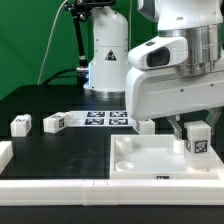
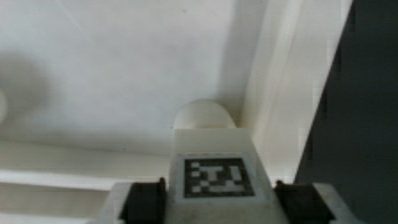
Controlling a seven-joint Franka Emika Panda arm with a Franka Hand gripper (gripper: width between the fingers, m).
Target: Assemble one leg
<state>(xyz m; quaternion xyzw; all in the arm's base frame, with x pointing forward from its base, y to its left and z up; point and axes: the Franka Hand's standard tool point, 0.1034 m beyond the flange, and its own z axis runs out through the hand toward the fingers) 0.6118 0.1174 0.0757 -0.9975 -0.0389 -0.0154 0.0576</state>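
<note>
Leg clamped in end effector over tray | loose legs: 3

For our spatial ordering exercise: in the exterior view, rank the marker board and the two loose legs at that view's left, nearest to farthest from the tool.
1. marker board, centre back.
2. inner leg, beside the board's left end.
3. outer leg, view's far left.

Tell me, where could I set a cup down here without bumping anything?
The black table on the exterior view's left is bare, bordered by two loose legs behind, the white top beside and the white rail in front. It is crowded over the top, where the gripper grips the leg.
</note>
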